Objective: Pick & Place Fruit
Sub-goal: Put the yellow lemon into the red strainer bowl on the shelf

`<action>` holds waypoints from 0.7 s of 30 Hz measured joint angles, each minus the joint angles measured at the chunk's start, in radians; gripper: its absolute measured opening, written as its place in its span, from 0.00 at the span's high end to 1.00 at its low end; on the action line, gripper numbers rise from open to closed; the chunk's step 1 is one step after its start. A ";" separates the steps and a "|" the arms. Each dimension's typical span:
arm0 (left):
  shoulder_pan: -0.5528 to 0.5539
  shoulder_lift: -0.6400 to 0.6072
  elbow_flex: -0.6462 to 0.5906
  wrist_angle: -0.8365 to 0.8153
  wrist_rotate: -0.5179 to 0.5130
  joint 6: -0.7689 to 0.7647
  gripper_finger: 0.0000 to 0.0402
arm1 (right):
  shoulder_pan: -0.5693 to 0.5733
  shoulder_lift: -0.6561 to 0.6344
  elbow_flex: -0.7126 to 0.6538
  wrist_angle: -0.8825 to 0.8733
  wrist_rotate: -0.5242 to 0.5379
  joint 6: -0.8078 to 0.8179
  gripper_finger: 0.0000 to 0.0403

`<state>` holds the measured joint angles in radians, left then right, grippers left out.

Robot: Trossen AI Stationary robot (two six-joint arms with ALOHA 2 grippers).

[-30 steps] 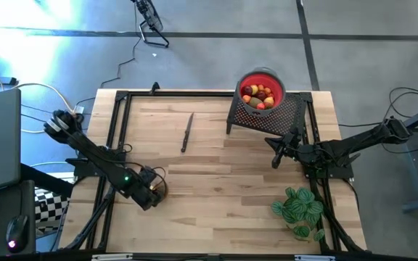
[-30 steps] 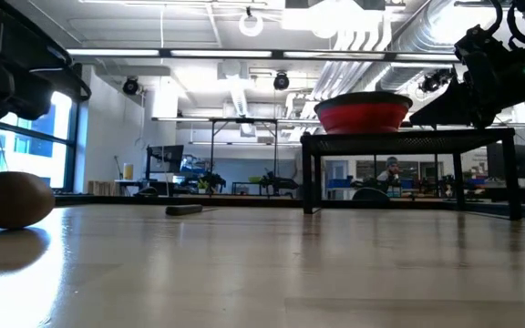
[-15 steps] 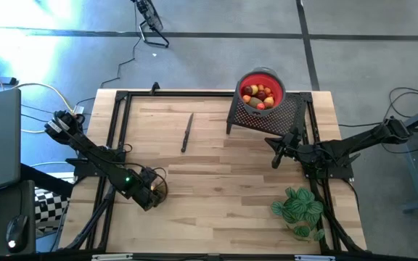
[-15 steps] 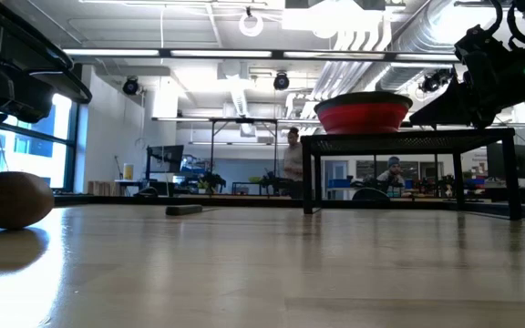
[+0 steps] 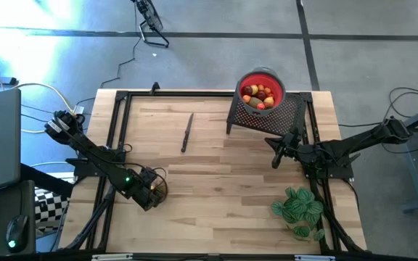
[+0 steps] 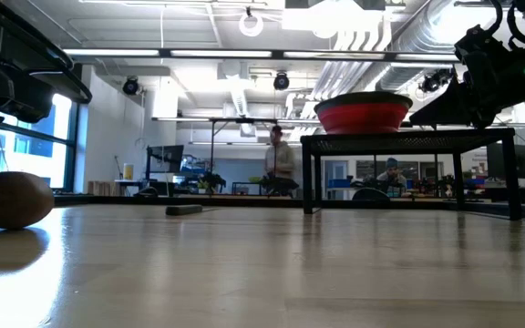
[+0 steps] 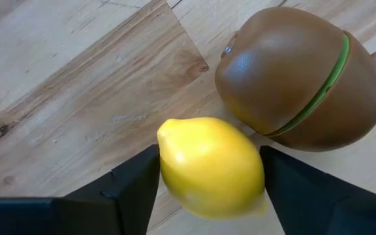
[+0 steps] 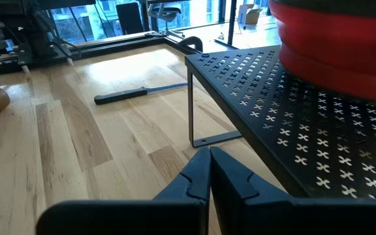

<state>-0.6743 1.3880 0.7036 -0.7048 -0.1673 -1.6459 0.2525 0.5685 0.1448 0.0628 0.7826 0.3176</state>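
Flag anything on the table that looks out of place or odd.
Two fruits lie apart from the red bowl that holds the rest: a lemon between the left gripper fingers and a brown kiwi beside it. A knife lies loose mid-table.

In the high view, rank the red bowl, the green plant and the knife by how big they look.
Largest to smallest:
1. Green plant and red bowl: these look about alike, so I won't rank them.
2. Knife: long, but very thin.
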 joint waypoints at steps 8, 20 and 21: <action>0.000 0.000 0.000 0.000 0.002 0.000 0.42 | 0.000 0.000 0.000 0.000 0.000 0.000 0.99; 0.000 -0.001 0.000 0.011 0.032 -0.008 0.42 | 0.000 0.000 0.000 0.000 0.000 0.000 0.99; 0.000 -0.001 0.000 0.011 0.035 -0.010 0.42 | 0.000 0.000 0.000 0.000 0.000 0.000 0.99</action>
<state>-0.6743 1.3869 0.7036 -0.6933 -0.1318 -1.6558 0.2526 0.5686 0.1448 0.0628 0.7826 0.3176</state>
